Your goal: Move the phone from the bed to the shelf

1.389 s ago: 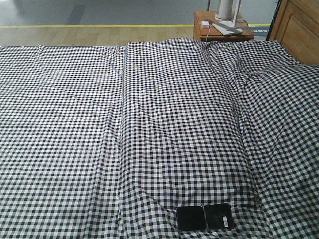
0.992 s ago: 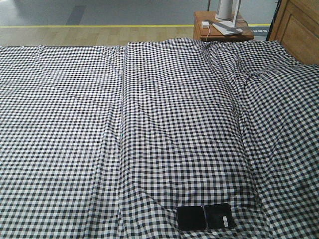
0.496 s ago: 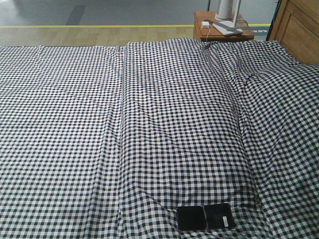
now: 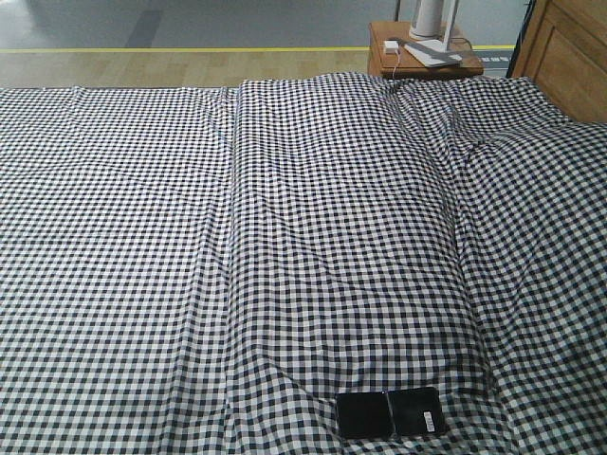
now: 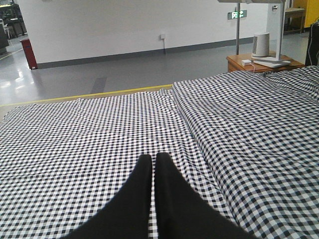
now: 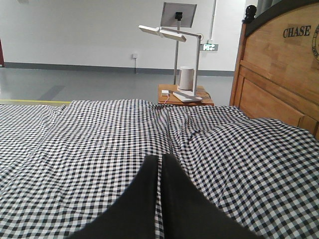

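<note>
Glossy black foldable phone (image 4: 391, 413), two square halves with a small white sticker, lies open and flat on the black-and-white gingham-sheeted bed (image 4: 285, 237), at 5 o'clock in the front view, touching the sheet. Both black, the left gripper (image 5: 153, 160) and the right gripper (image 6: 159, 160) hover over the sheet, each pressed together and pinching nothing. At 1 o'clock stands a small brown wooden table (image 4: 377, 59).

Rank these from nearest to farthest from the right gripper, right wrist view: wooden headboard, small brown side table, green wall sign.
From the right gripper:
1. Wooden headboard, right side.
2. Small brown side table, beyond the bed.
3. Green wall sign, far wall.
</note>
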### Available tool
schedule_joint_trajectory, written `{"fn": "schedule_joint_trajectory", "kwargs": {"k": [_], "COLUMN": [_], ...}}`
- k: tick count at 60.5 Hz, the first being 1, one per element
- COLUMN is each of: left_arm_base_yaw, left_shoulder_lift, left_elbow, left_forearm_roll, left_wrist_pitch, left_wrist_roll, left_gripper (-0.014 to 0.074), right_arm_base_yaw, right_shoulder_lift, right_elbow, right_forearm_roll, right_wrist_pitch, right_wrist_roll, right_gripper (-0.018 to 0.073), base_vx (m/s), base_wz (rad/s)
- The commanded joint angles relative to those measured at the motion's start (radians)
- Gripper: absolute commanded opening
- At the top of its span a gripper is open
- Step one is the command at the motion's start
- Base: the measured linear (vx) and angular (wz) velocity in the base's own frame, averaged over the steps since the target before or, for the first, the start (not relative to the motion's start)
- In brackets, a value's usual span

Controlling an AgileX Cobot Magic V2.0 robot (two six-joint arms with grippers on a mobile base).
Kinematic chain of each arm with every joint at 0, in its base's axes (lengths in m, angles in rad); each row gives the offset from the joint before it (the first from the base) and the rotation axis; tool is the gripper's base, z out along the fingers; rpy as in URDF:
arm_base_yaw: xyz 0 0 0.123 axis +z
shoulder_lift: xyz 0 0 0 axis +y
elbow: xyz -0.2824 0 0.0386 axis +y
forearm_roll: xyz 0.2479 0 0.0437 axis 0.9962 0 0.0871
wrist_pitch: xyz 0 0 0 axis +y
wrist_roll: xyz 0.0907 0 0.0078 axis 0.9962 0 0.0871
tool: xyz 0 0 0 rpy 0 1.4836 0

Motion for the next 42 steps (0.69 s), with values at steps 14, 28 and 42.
{"fn": "schedule_joint_trajectory", "kwargs": {"k": [14, 28, 42], "left_arm_base_yaw": [-0.002, -0.002, -0.002], "left_shoulder_lift": [-0.004, -0.004, -0.004], "left_elbow": [-0.026, -0.026, -0.026], "left_forearm_roll": [-0.007, -0.007, -0.007], "left_wrist_pitch": [-0.067, -0.067, -0.067], "left_wrist_roll": [-0.003, -0.003, -0.003], "left_gripper": [0.0001, 0.0001, 0.0001], "right_arm_base_yaw": [-0.003, -0.003, -0.003], "right_shoulder_lift": [-0.012, -0.012, 0.060], "right_elbow": [0.006, -0.101, -0.337], "right_forearm_roll": [-0.010, -0.010, -0.009], "right_wrist_pitch": [-0.356, -0.469, -0.323], "right_wrist_roll": [-0.005, -0.005, -0.005], "right_gripper": [-0.0003, -0.0003, -0.0003], "base_vx": [0.00, 0.00, 0.00], "base_wz": [0.00, 0.00, 0.00]}}
